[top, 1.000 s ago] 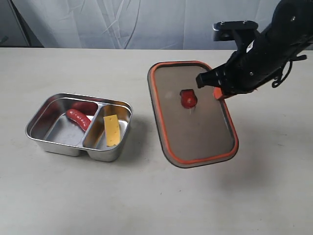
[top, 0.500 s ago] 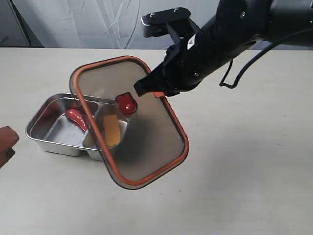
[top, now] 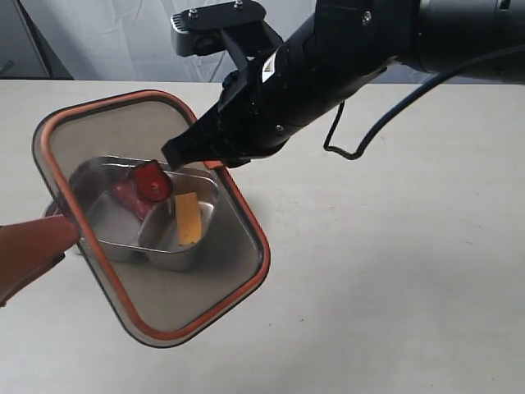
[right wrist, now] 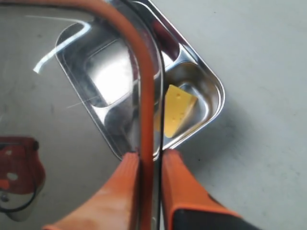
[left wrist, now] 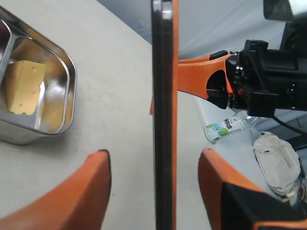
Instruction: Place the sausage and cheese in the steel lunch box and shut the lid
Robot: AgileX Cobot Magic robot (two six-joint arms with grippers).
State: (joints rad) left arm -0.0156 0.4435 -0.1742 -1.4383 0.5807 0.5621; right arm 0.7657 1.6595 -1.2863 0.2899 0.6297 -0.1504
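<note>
- Lid (top: 184, 289): tilted in the air over the box, rim pinched tight by the right gripper (right wrist: 151, 184).
- Steel lunch box (right wrist: 218, 93): on the table (top: 394, 287).
- Left gripper (left wrist: 156, 191): spread wide astride the lid's edge, not touching it.
- Cheese (top: 188, 218): exterior view's right compartment.
- Sausage (top: 127, 195): left compartment, seen through the lid.

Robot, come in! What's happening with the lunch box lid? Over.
Right claw shut on the lid edge. Left claw open, fingers either side of the lid. Lid over the steel lunch box, not seated; cheese inside. Nothing blocking.
</note>
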